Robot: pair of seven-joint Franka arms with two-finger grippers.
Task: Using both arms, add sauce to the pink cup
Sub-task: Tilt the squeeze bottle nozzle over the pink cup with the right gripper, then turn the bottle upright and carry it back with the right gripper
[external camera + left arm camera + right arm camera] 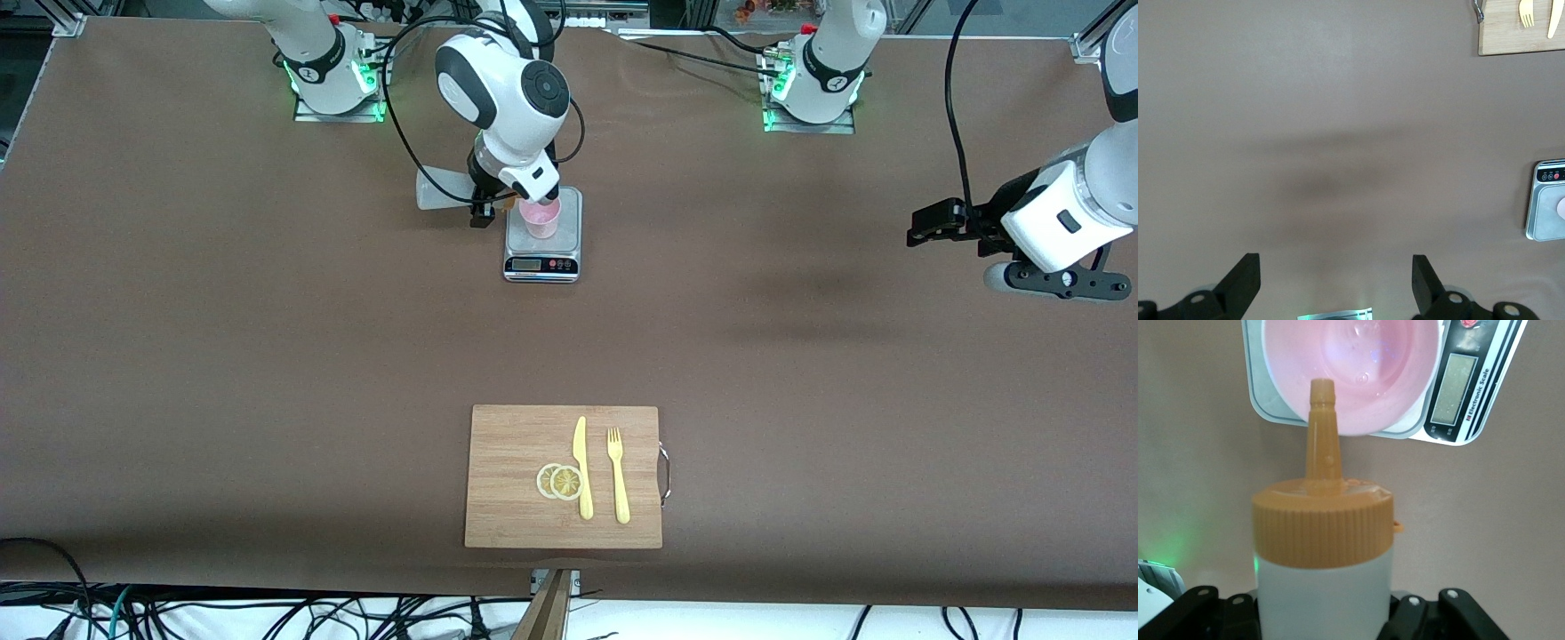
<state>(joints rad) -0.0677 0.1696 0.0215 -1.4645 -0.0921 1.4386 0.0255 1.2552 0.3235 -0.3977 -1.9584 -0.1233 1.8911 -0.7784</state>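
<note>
Sauce (1325, 580) in right tool (1325, 613), over pink cup (1351, 367)

The sauce (1323, 573) bottle's base (below the cap) is cropped.

A high camera across the table faces my two bases and takes in the whole brown table (178, 338). My left wrist camera looks down from well above, sharing the grey scale (1546, 200) and cutting board (1511, 37) with it. My right wrist camera sits close over the scale (1458, 393).
</note>
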